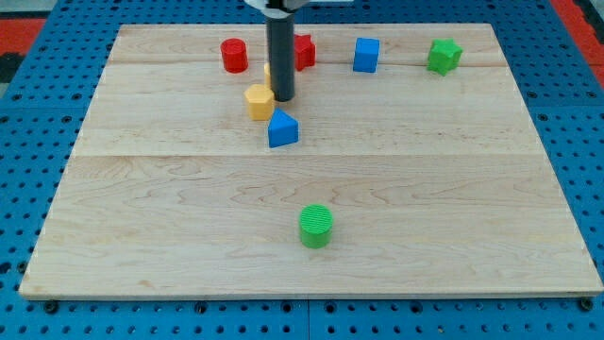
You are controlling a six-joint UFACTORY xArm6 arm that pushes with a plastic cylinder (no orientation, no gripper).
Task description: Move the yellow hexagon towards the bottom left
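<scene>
The yellow hexagon [259, 100] lies on the wooden board [142, 189], left of centre in the upper part. My tip [282, 98] stands just to its right, touching or nearly touching it. A second yellow block [269, 72] peeks out behind the rod, mostly hidden. A blue block with a sloped top [282, 129] sits just below and right of the hexagon.
A red cylinder [234, 55] and a red block [303, 50] partly behind the rod sit near the view's top. A blue cube [366, 55] and a green block [444, 56] are at the top right. A green cylinder [316, 226] lies lower centre.
</scene>
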